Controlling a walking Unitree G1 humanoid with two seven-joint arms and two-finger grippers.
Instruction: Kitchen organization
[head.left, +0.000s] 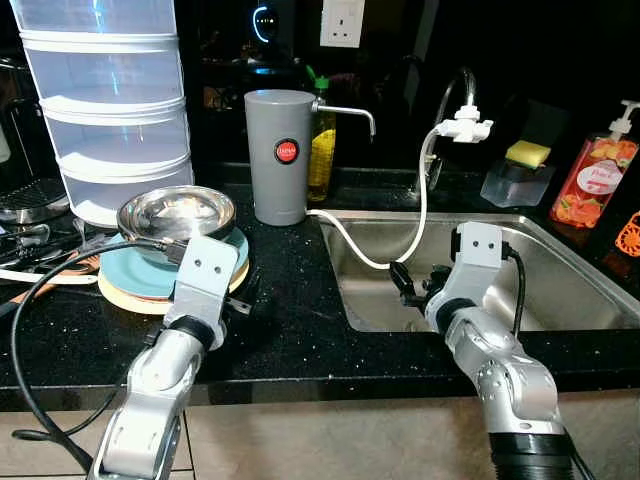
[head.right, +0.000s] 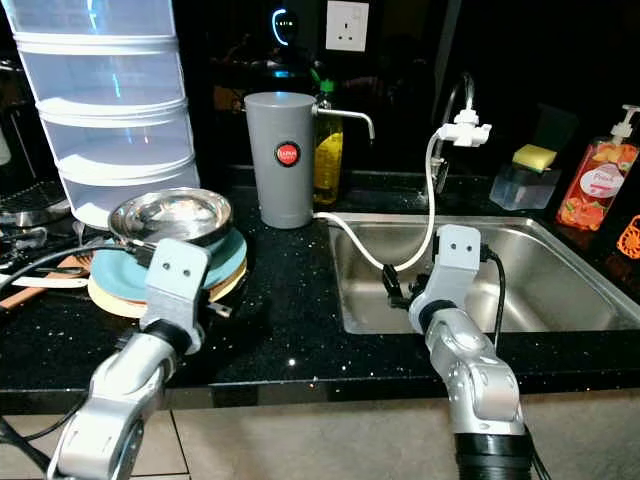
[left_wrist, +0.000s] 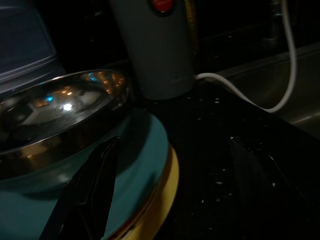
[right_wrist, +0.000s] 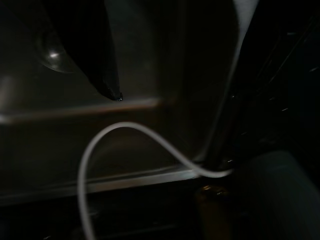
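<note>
- Black speckled kitchen surface (head.left: 290, 330) runs beside a steel sink (head.left: 560, 290); clear stacked containers (head.left: 105, 100) stand at the back left.
- Steel bowl (head.left: 177, 213) sits on a teal plate (head.left: 140, 272), itself on a yellow plate (left_wrist: 159, 197), left of a grey water dispenser (head.left: 279, 155).
- Left tool (left_wrist: 170, 180) hovers at the plates' rim with fingers spread, one finger (left_wrist: 95, 185) over the teal plate, holding nothing.
- Right tool (head.left: 408, 285) hangs over the sink's near left corner by the white hose (head.left: 385, 262); whether it is spread or pressed together I cannot tell.
- Judged from this, organizing has barely started: the stack, utensils (head.left: 35, 250) at left, soap bottle (head.left: 594, 180) and sponge (head.left: 527, 154) all remain unsorted.
</note>
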